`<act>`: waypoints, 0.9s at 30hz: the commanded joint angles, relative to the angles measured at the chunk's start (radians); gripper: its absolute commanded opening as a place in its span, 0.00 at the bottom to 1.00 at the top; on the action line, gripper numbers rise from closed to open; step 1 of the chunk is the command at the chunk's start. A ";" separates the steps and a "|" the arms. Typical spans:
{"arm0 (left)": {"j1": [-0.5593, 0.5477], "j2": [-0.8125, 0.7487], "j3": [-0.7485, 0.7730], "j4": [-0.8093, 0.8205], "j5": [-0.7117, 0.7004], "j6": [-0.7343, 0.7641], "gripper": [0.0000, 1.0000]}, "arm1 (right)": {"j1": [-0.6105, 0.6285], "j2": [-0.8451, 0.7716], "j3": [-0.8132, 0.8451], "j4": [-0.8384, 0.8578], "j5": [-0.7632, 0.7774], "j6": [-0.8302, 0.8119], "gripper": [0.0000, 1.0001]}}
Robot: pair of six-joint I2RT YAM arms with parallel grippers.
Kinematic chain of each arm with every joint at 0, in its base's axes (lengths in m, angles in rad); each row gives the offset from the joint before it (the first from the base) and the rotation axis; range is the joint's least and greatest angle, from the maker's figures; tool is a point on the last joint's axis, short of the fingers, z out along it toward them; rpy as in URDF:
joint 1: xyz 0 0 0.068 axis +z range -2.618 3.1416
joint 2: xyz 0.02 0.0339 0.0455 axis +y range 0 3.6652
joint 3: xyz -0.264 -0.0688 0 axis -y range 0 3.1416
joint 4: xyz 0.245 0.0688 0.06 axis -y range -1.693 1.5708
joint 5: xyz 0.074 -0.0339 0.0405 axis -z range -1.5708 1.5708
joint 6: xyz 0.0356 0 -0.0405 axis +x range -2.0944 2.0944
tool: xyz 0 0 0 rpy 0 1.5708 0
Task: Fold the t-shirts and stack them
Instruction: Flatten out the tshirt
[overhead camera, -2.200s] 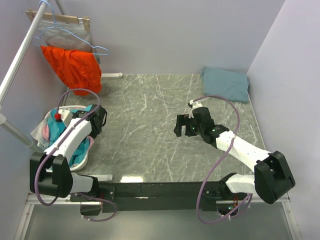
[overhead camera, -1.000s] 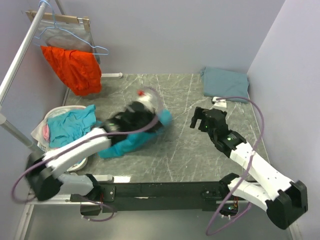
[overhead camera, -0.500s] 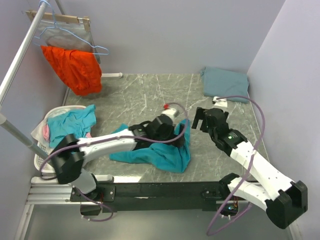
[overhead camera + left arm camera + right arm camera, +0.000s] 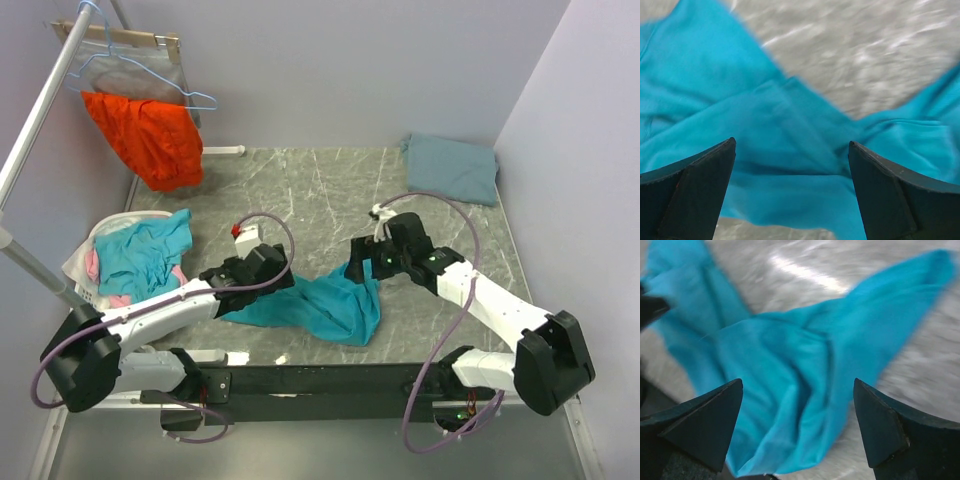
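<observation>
Honestly, at that point your job looked like getting the teal shirt (image 4: 322,305) spread flat before any folding. It was a crumpled heap, so my call was this: you needed each gripper on a separate outer edge, a shoulder or a hem corner, not the bunched middle. From there you'd want to lift only enough to clear the table (image 4: 300,190) and pull the two apart evenly. Pinching two layers at once was the main risk, since the folds overlapped a lot.

The left gripper (image 4: 790,190) was wide open with nothing in it. It hovered over the shirt's left end, the end nearer the laundry basket (image 4: 98,231), with teal cloth right under the gap. The right gripper (image 4: 795,430) was also spread wide and empty. It sat over the shirt's far right corner, the end away from the basket. Both wrist views were blurry, so I couldn't tell whether either set of tips was touching the cloth or just above it.

The shirt itself lay on the table to the right of the basket and clear of it, between the two grippers. The folded grey-blue shirt (image 4: 452,168) sat way across from the basket in the far right corner, well apart from everything.
</observation>
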 commanded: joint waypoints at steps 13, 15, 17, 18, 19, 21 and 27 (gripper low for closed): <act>0.102 0.087 -0.103 0.044 -0.037 -0.119 0.99 | 0.162 0.394 0.174 0.091 -0.095 -0.107 0.91; 0.126 0.089 -0.116 0.076 -0.022 -0.098 0.99 | 0.164 0.427 0.191 0.096 -0.069 -0.101 0.81; 0.145 0.097 -0.133 0.103 -0.011 -0.078 0.97 | 0.164 0.449 0.201 0.101 -0.046 -0.095 0.63; 0.148 0.103 -0.139 0.137 -0.003 -0.067 0.89 | 0.164 0.458 0.205 0.094 -0.038 -0.095 0.59; 0.151 0.124 -0.144 0.154 0.000 -0.058 0.83 | 0.165 0.463 0.210 0.090 -0.038 -0.098 0.49; 0.166 0.158 -0.141 0.168 0.006 -0.045 0.44 | 0.164 0.460 0.210 0.090 -0.019 -0.093 0.36; 0.168 0.154 -0.089 0.113 0.001 -0.038 0.01 | 0.165 0.270 0.173 0.070 0.083 -0.081 0.00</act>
